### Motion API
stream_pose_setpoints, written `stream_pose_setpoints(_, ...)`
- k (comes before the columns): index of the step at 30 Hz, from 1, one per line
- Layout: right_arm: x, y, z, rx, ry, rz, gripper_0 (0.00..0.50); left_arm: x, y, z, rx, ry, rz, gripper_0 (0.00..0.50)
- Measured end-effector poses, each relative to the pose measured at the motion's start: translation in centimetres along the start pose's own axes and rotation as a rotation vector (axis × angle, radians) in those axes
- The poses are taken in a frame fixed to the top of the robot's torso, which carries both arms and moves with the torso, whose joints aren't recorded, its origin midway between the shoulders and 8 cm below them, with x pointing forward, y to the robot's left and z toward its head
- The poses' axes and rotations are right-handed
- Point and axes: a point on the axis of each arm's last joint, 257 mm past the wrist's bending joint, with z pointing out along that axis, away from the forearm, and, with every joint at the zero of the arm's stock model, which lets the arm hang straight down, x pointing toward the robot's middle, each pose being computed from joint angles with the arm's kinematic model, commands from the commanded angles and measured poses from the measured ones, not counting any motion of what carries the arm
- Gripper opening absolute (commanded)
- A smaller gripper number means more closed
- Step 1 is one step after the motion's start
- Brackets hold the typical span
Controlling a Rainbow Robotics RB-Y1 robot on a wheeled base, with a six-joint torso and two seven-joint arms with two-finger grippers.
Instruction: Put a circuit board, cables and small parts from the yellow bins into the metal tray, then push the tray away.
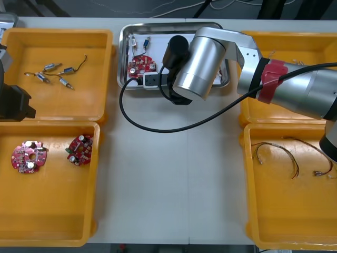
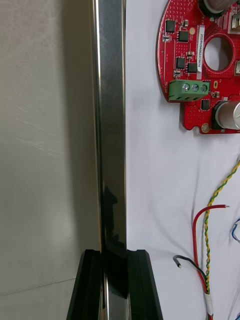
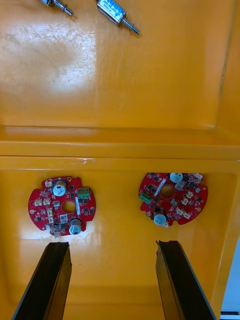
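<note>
Pale bench spreads under both arms, with yellow bins down each side. The left pincer hangs over a left-hand bin, its fingers wide apart and holding nothing. Two spare boards lie a little ahead of its fingertips.

The work is at the metal tray. The right pincer sits astride its rim. One black finger is outside on the bench side and the other inside on the white lining, and they look closed on the thin wall between them. Ahead of the inner finger lies the round red circuit board. Beside that finger run the red and yellow cable and a thin black cable. Small metal parts lie beyond the board, farthest from the pincer.

With all that aboard, I'd say only the push is left. The tray looks stiff, light and slick-bottomed, so it should slide readily. The rim is the sensible place to hold, since it is rigid and clear of the contents. The loose pieces may skid on the smooth lining if the shove is sharp, so slow and steady seems wise.

The right wrist camera gives the grip itself and the cable strands. From above, the silver forearm covers that spot, but that view gives the tray's place between the bins and the small parts.
</note>
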Motion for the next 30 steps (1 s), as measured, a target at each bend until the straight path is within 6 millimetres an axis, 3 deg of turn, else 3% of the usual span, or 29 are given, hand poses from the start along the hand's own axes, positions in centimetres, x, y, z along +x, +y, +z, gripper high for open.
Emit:
stream_pose_setpoints(14,0.1,-1.9,0.3,0.038,-0.019,-0.007,0.0,0.0,0.0,0.0,0.0,0.0,0.0,0.5)
stream_pose_setpoints(17,0.1,-1.9,0.3,0.038,-0.019,-0.007,0.15,0.0,0.0,0.0,0.0,0.0,0.0,0.5)
stream_pose_setpoints(19,0.1,-1.9,0.3,0.038,-0.019,-0.007,0.326,0.0,0.0,0.0,0.0,0.0,0.0,0.5)
stream_pose_setpoints(22,0.1,-1.9,0.3,0.038,-0.018,-0.007,0.462,0.0,0.0,0.0,0.0,0.0,0.0,0.5)
stream_pose_setpoints(24,0.1,-1.9,0.3,0.038,-0.018,-0.007,0.5,0.0,0.0,0.0,0.0,0.0,0.0,0.5)
stream_pose_setpoints(30,0.6,-1.7,0.2,0.027,0.003,-0.008,0.5,0.0,0.0,0.0,0.0,0.0,0.0,0.5)
